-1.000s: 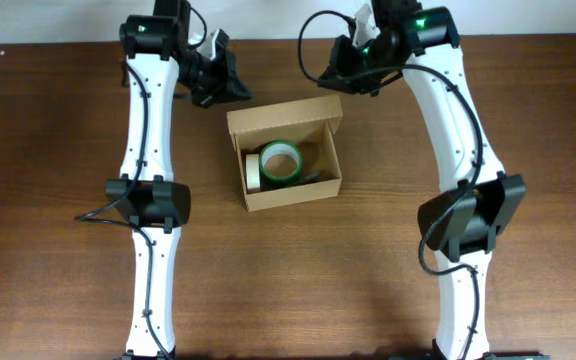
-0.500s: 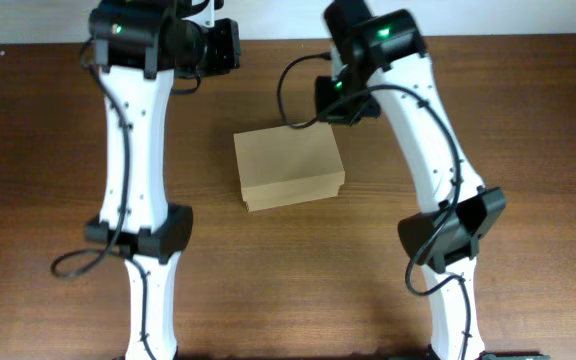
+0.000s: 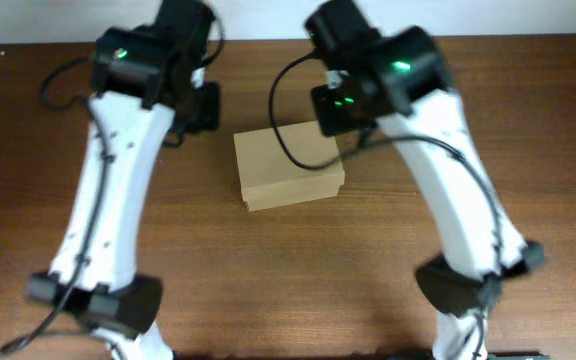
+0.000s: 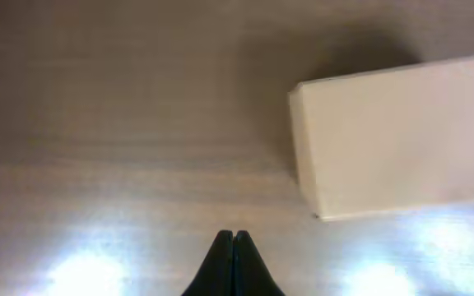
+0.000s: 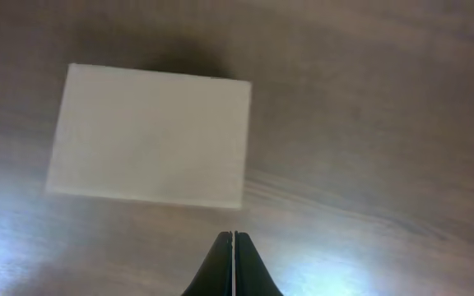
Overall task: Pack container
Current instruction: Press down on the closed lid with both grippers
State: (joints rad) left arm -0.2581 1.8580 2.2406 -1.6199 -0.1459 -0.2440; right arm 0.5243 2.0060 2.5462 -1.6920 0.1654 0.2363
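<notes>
Centrally, lid-down container (image 3: 288,168) on wooden table (image 3: 358,285), left claw (image 4: 234,236) and right claw (image 5: 234,236) each pressed together, empty.

I see left arm (image 3: 108,190), left of container (image 3: 288,175): smooth white shell links, black joint housings, green status light (image 3: 121,55) on black upper block, thin black cable (image 3: 60,78) looping out on side away from container. Right arm (image 3: 463,200), right of container: same white links, black joints, green lights (image 3: 400,67), black cable (image 3: 280,120) looping on container side. On my wrist feeds, left gripper (image 4: 234,236) and right gripper (image 5: 234,236): matte black fingers, tapering to narrow tips, thin seam between.
</notes>
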